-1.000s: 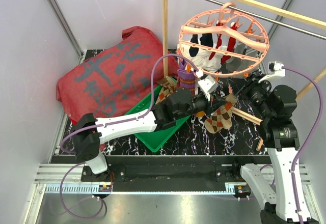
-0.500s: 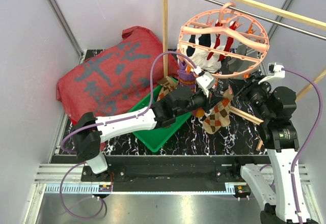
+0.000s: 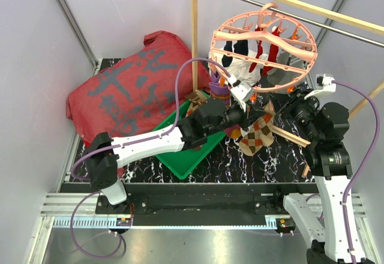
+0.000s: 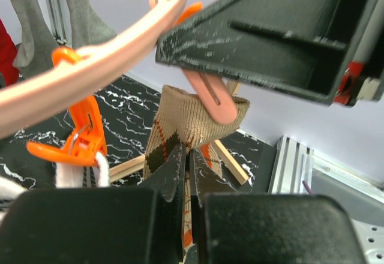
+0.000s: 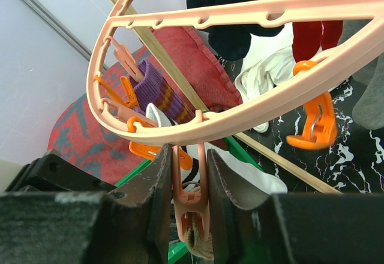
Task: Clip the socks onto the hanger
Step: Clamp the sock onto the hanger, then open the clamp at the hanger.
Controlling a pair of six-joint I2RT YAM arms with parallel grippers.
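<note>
The salmon-pink hanger (image 3: 264,33) hangs from the rail with several socks clipped to it. My left gripper (image 3: 245,122) is shut on a brown argyle sock (image 3: 256,135) and holds it up under the ring's near edge. In the left wrist view my gripper (image 4: 187,153) pinches the sock (image 4: 192,120) below its cuff, and a pink clip (image 4: 210,93) sits over the cuff. My right gripper (image 3: 279,107) is shut on that pink clip (image 5: 191,198), its fingers pressing the clip's handles, with the sock's cuff (image 5: 201,246) between the clip's lower ends.
A purple striped sock (image 3: 219,90), white (image 3: 243,69), red (image 3: 264,48) and grey (image 3: 279,75) socks hang on the ring. A green tray (image 3: 192,156) and a big red cloth (image 3: 129,93) lie left. A wooden post (image 3: 194,30) stands close behind.
My left gripper has lifted the argyle sock up and a little back toward the hanger's rim. The right arm has hardly moved.
</note>
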